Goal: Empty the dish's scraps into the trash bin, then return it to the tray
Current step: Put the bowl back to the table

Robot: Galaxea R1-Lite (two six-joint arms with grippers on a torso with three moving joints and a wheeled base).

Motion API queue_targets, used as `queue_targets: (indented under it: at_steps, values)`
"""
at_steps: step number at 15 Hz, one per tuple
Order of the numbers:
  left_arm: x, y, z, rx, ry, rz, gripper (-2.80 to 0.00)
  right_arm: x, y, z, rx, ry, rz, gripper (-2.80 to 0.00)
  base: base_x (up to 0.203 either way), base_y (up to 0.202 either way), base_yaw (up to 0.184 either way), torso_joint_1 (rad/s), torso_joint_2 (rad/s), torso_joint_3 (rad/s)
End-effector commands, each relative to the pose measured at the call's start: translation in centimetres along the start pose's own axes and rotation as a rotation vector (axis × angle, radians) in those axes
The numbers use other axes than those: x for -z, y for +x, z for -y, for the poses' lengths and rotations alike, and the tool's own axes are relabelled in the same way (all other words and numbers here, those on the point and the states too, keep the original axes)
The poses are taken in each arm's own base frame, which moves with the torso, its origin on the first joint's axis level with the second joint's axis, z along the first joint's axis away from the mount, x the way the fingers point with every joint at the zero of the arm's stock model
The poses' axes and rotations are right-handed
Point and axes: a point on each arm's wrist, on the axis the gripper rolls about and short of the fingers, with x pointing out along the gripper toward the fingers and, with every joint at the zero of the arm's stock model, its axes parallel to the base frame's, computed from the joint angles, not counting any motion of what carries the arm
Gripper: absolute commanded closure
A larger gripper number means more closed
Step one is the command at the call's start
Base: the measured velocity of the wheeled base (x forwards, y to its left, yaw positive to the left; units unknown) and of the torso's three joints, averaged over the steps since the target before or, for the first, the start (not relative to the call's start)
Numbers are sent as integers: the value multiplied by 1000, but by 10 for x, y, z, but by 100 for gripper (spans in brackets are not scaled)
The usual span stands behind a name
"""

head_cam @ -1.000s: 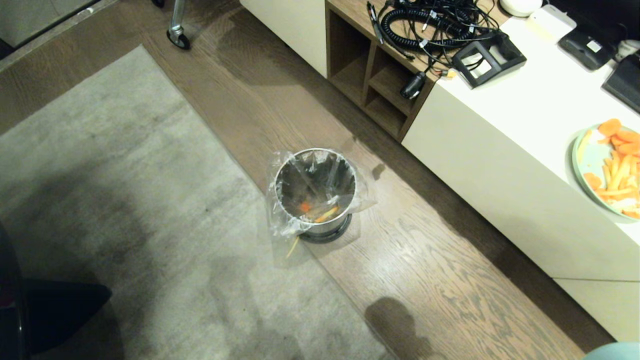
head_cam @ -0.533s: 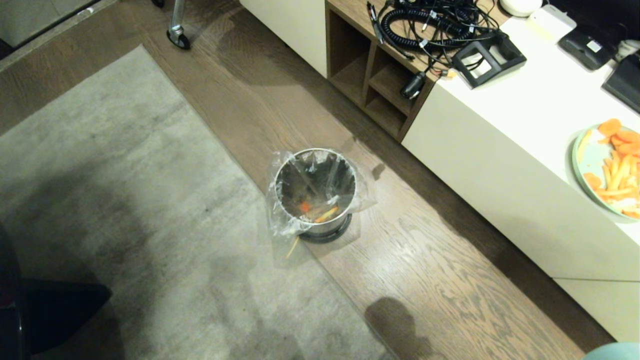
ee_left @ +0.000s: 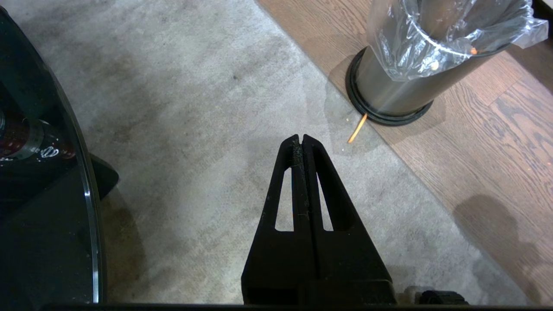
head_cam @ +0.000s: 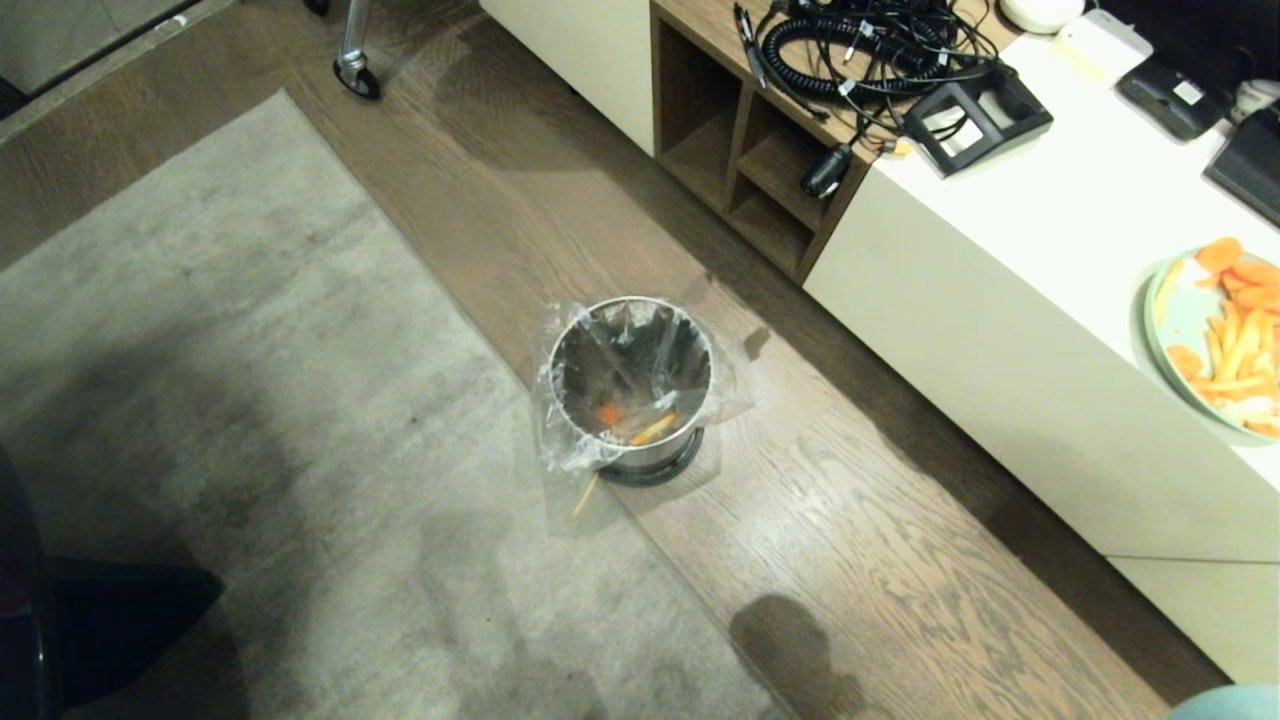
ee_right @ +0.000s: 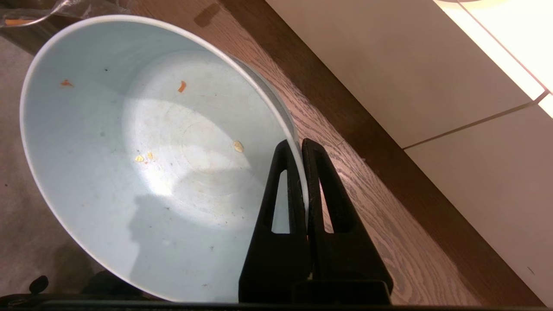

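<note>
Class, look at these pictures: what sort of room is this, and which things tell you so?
Probably a living room or home office: a grey rug on wood-plank flooring, a low white cabinet bearing tangled cables and a plate of carrot pieces, plus a small lined steel trash bin.

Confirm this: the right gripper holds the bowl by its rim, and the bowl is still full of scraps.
Not full. The right wrist view shows the bowl nearly empty, only a few crumbs left; the right gripper does hold its rim. Scraps lie in the bin.
</note>
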Motion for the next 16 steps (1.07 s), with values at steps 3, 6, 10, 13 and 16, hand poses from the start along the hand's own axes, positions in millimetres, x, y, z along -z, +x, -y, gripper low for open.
queue_targets:
  at_steps: [3, 6, 10, 13, 16]
  values:
    - [0, 0, 0, -1, -2, 1, 0, 0, 0, 0, 0, -1, -2, 0, 0, 0, 0, 3, 2, 102]
    - [0, 0, 0, -2, -2, 1, 0, 0, 0, 0, 0, -1, -2, 0, 0, 0, 0, 4, 1, 176]
    - [0, 0, 0, -1, -2, 1, 0, 0, 0, 0, 0, -1, -2, 0, 0, 0, 0, 3, 3, 200]
    - [0, 0, 0, -1, -2, 1, 0, 0, 0, 0, 0, -1, -2, 0, 0, 0, 0, 3, 1, 205]
    - [0, 0, 0, -1, -2, 1, 0, 0, 0, 0, 0, -1, -2, 0, 0, 0, 0, -2, 3, 205]
